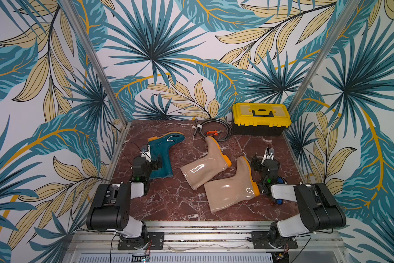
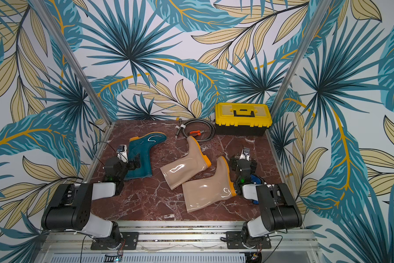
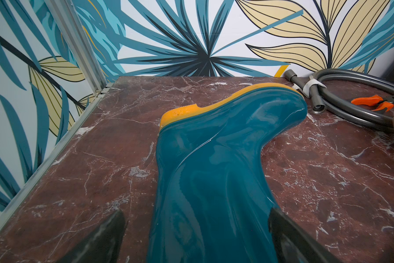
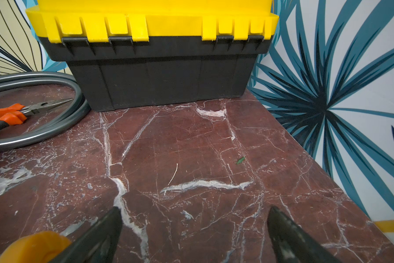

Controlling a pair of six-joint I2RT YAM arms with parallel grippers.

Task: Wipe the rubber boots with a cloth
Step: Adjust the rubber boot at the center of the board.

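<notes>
A dark teal rubber boot [image 1: 166,150] lies on its side at the left of the marble table [image 1: 164,205]. My left gripper [image 1: 156,164] is open over its shaft [image 3: 214,182], one finger [image 3: 109,236] on either side. Two beige rubber boots [image 1: 205,166] [image 1: 231,191] lie side by side in the middle, in both top views. My right gripper [image 1: 256,164] is open over bare marble [image 4: 194,227], just right of the nearer beige boot's orange sole [image 4: 32,246]. The blue cloth [image 1: 280,181] [image 2: 257,179] is mostly hidden under the right arm.
A yellow and black toolbox [image 1: 261,118] stands at the back right. Beside it lie a coiled grey hose [image 1: 223,125] and orange-handled pliers [image 1: 212,133]. Metal frame rails and patterned walls close in the table on three sides.
</notes>
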